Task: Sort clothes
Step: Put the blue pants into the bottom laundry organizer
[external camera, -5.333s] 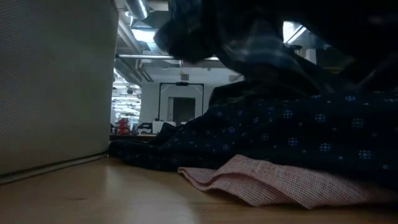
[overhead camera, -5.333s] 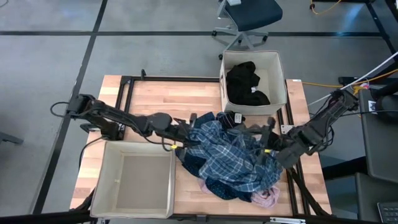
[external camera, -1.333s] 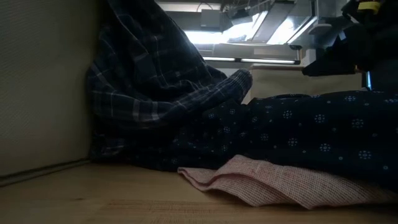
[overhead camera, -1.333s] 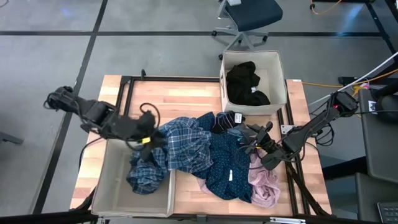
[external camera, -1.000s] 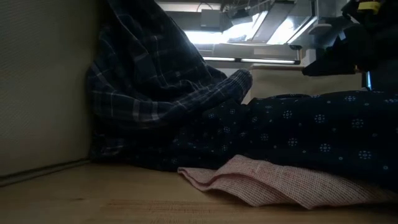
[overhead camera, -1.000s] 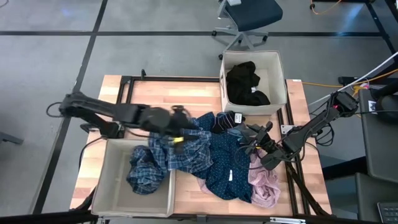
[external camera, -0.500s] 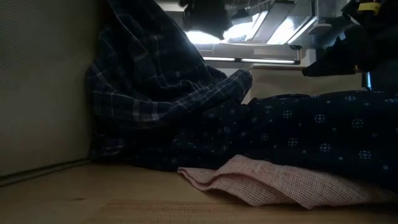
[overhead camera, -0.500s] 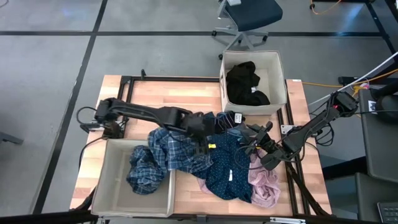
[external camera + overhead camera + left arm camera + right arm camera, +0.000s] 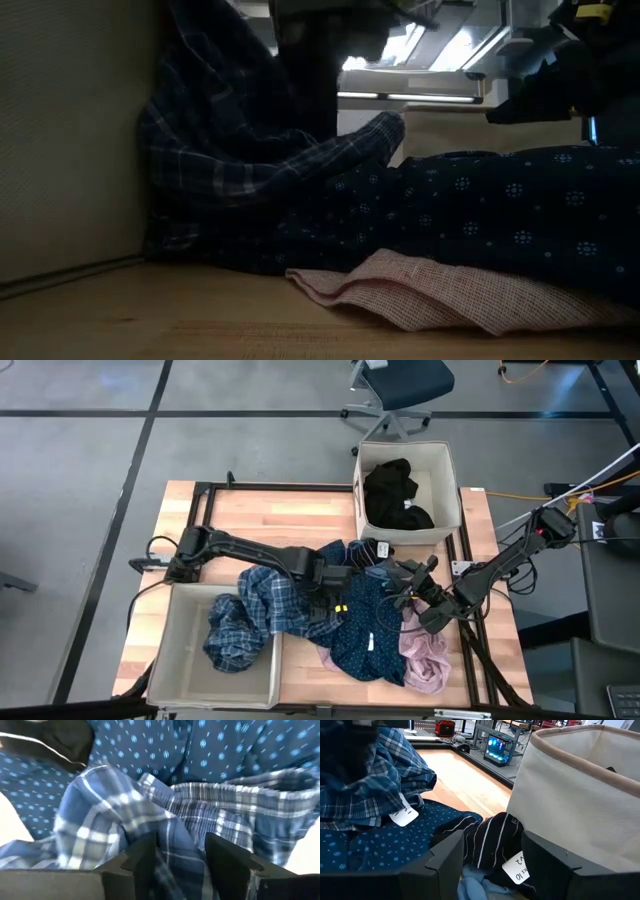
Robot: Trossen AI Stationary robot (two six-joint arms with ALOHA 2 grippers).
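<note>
Left end effector point(image 9: 338, 603) spread, low over the plaid shirt point(image 9: 262, 612), which drapes over the near box point(image 9: 178, 660) rim onto the dotted garment point(image 9: 362, 630) mid-tabletop point(image 9: 270, 515). Right end effector point(image 9: 400, 584) spread beside striped garment point(image 9: 487, 840). Far-left tabletop bare.

- High view looks straight down on the whole table point(image 9: 300, 515).
- Low view sits at tabletop level, close against the plaid shirt point(image 9: 250, 150).
- Both wrist views, very near, share that shirt.
</note>
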